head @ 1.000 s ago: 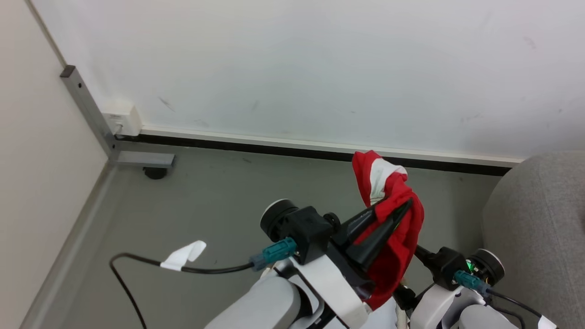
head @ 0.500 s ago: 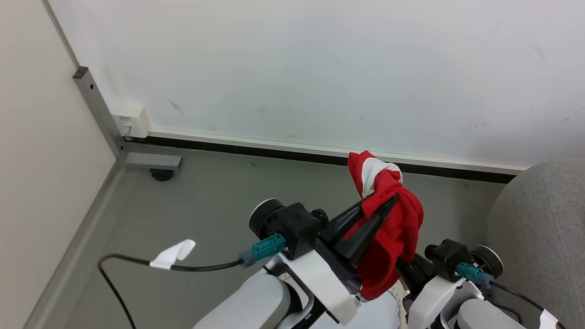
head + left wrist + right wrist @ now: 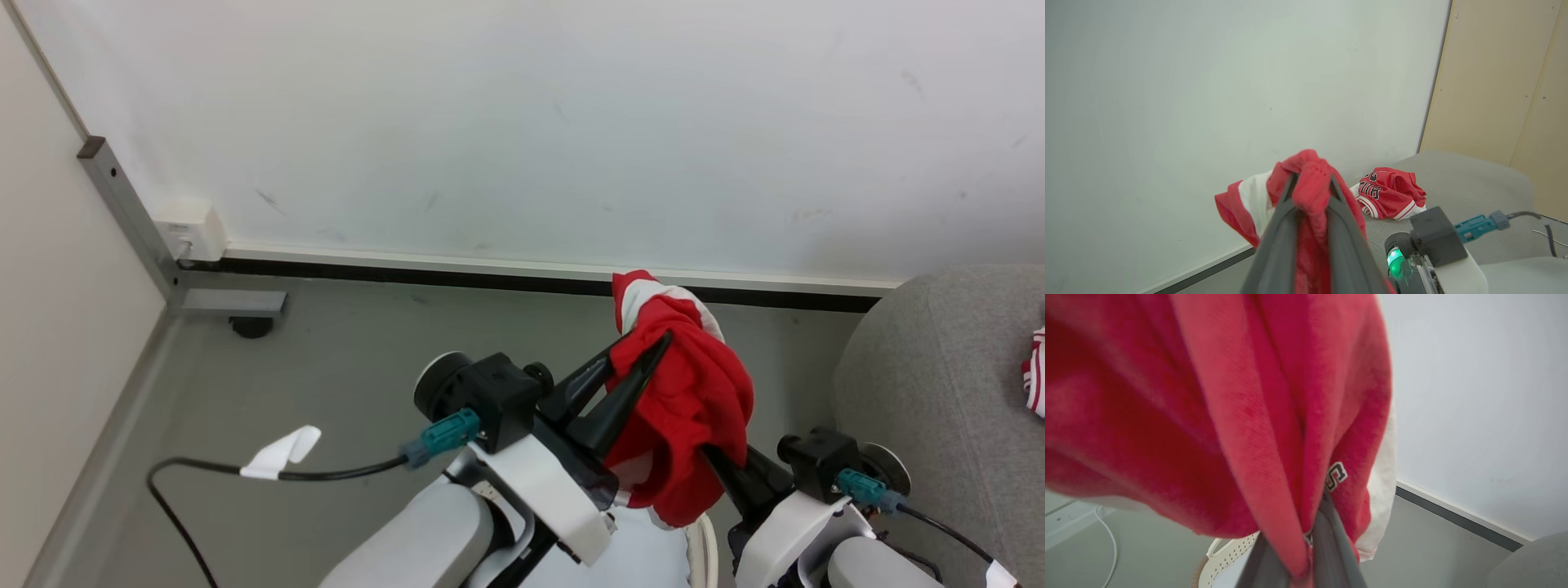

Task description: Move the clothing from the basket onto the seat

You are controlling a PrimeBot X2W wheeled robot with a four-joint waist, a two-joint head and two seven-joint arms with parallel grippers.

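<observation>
Head view shows a red garment (image 3: 686,400) bunched above the floor (image 3: 343,384), beside the grey seat (image 3: 922,392). The left gripper (image 3: 1311,181) pinches one fold between nearly closed jaws, and the right gripper (image 3: 1309,539) clamps another. A numbered garment (image 3: 1392,196) lies on the seat. The basket (image 3: 1224,555) sits below, and its contents cannot be made out.

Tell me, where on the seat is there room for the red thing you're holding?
The seat is bare, with room for the garment, from its edge by the floor across to the jersey lying on it. It is crowded only around that jersey.
</observation>
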